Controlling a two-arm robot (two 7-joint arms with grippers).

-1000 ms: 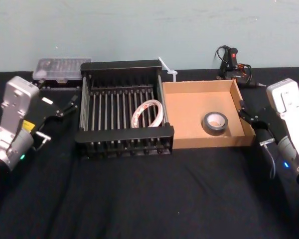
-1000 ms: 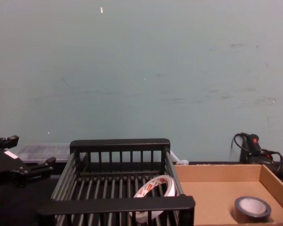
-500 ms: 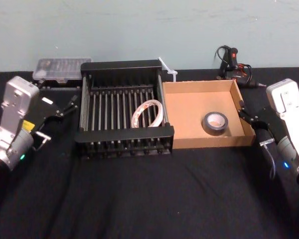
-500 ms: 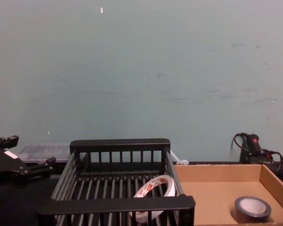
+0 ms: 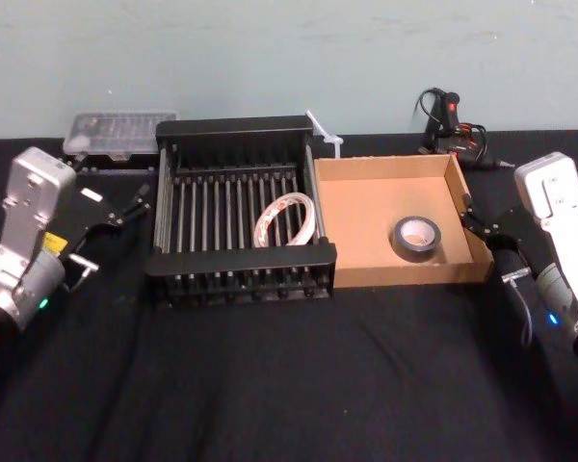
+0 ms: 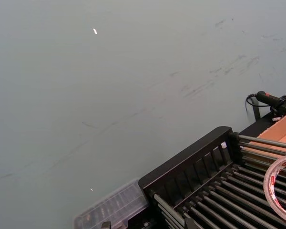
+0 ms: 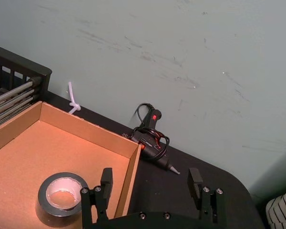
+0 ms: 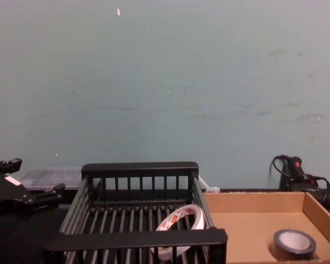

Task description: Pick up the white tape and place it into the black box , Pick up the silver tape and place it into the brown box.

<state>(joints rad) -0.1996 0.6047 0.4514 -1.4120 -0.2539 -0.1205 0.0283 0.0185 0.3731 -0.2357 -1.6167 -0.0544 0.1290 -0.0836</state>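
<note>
Resting: white tape in black box; silver tape in brown box; left pincer spread; right pincer spread.

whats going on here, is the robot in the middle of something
Nothing is being handled now. The white tape leans inside the black box, and the silver tape lies flat in the brown box. The left gripper sits open beside the black box; the right gripper sits open beside the brown box. Both placements look done.
</note>
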